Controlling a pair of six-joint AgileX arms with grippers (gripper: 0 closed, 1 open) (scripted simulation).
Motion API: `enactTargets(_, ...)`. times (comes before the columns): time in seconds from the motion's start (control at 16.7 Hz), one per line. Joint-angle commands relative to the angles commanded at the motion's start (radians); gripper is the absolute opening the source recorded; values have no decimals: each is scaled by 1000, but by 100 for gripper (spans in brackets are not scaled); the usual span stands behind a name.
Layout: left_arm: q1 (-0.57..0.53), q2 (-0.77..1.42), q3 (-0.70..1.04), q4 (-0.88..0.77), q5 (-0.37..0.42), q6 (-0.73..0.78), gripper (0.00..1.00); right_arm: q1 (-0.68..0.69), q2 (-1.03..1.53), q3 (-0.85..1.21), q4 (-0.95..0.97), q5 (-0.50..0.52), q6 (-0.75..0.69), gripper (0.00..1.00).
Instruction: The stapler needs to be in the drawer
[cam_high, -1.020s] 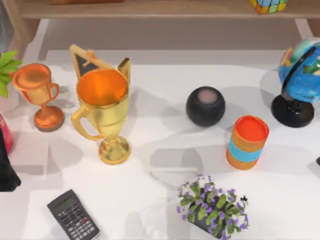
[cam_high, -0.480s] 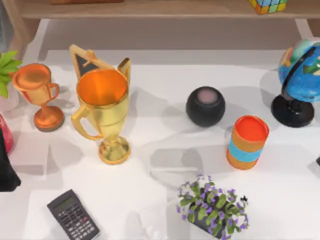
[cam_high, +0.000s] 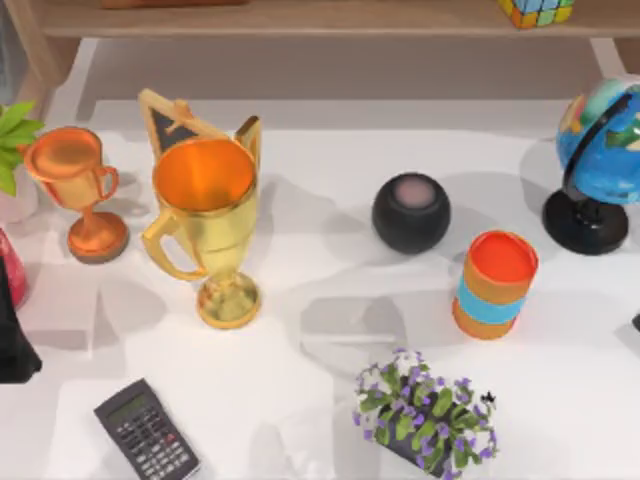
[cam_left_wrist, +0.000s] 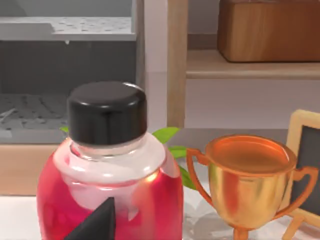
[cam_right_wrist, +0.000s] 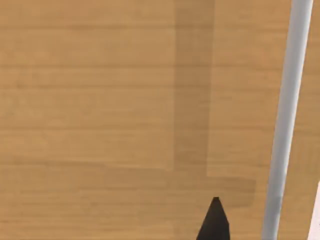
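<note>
Here the left pincer (cam_left_wrist: 95, 223) sits just before a red bottle (cam_left_wrist: 107, 175), a copper trophy (cam_left_wrist: 247, 182) beside it; right pincer (cam_right_wrist: 214, 222) faces wood panelling (cam_right_wrist: 100, 100). Opening of either: cannot tell.

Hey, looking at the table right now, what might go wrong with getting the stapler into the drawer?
The left hand sits right by the red bottle, beside the small copper trophy; a careless swing might tip either. The right hand faces a wooden panel very closely, so pushing forward could strike it.

White table (cam_high: 330, 250), wooden shelf (cam_high: 300, 18) behind, soft overlapping shadows
</note>
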Motion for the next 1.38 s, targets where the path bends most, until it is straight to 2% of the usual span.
enactTargets(0.24,0,0,0,0,0,0,100,0,0,0,0,0,0,98)
enactTargets(0.3,0,0,0,0,0,0,100,0,0,0,0,0,0,100)
enactTargets(0.84,0,0,0,0,0,0,100,-1,-1,-2,2,-2,0,100)
enactTargets(1.38,0,0,0,0,0,0,100,-47,-18,-61,44,-49,0,100)
